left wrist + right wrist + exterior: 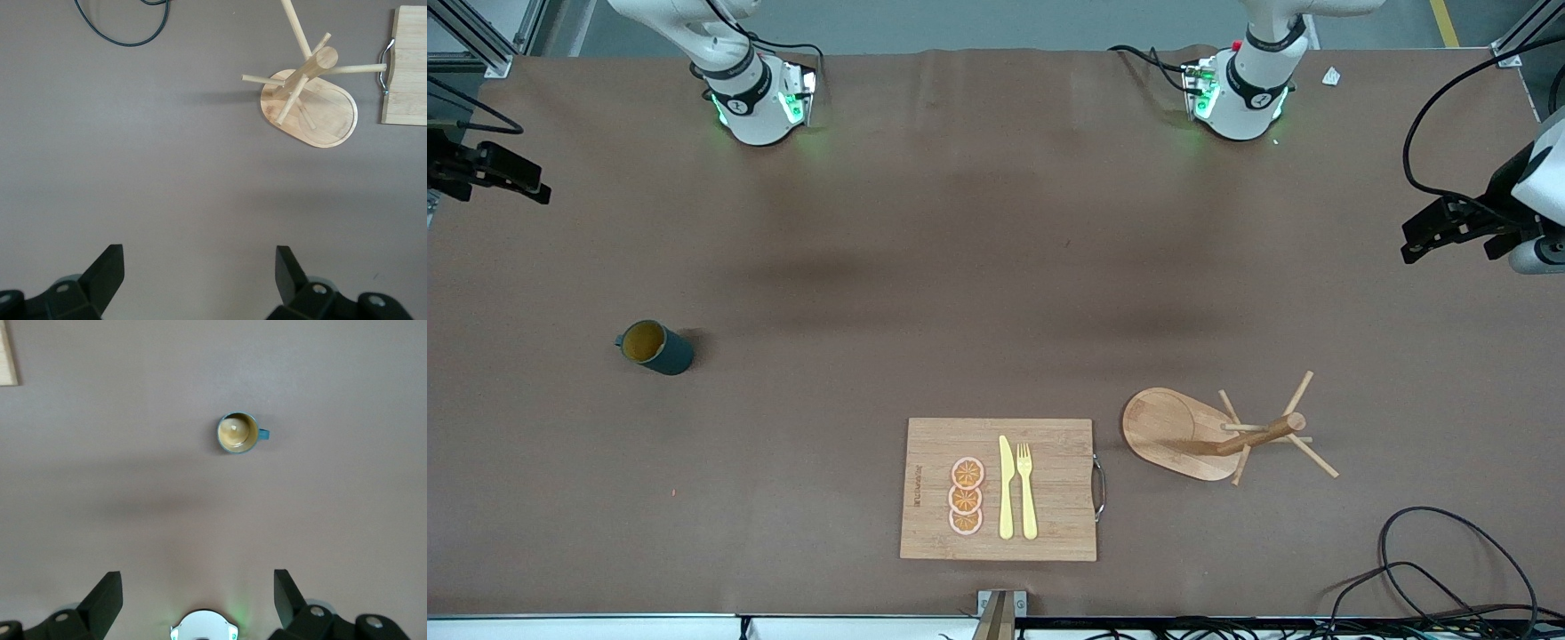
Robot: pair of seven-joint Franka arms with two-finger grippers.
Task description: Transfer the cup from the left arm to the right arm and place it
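The cup [655,347] stands upright on the table [871,267] toward the right arm's end, at about nine o'clock from the cutting board [1049,498], well apart from it. The right gripper [198,593] hangs high over bare table with jaws wide apart, holding nothing; only its fingertips show. The left gripper [200,270] is likewise wide apart and empty, over the table near the peg rack [1218,436], its body cut off.

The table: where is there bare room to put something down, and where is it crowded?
The widest bare stretch of the table lies between the arm bases and the cutting board. There is more room between the cup and the board. It is crowded where the board, with knife, fork and slices, sits beside the peg rack.
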